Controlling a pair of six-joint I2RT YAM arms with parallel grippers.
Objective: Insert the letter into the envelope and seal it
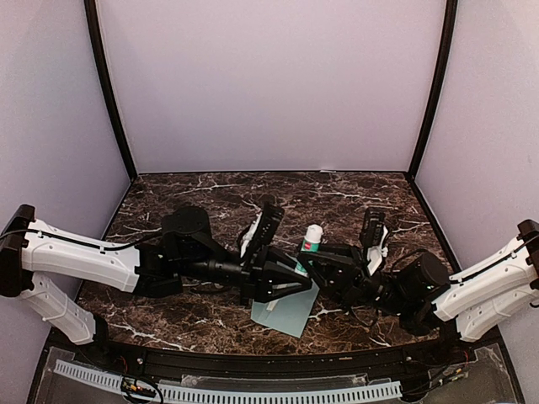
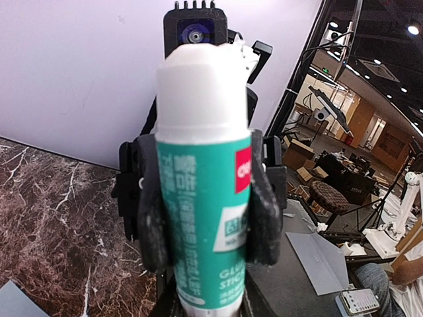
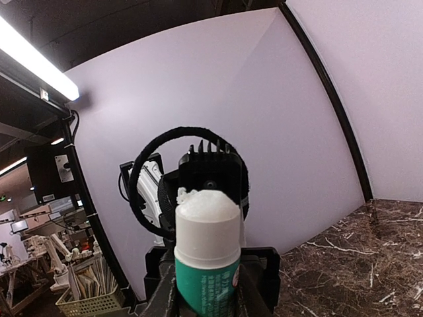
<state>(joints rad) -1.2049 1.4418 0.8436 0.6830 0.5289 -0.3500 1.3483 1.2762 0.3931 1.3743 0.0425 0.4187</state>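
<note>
A teal-and-white glue stick stands upright between my two grippers above the middle of the table. Its white cap is on. My left gripper has its dark pads pressed against both sides of the tube. My right gripper faces it and is shut on the tube's upper part. The pale teal envelope lies flat on the table under both grippers. The letter is out of view.
The marble table is walled in by pale panels at the back and sides. A black rail runs along its near edge. Both forearms reach in from the sides and meet at the centre.
</note>
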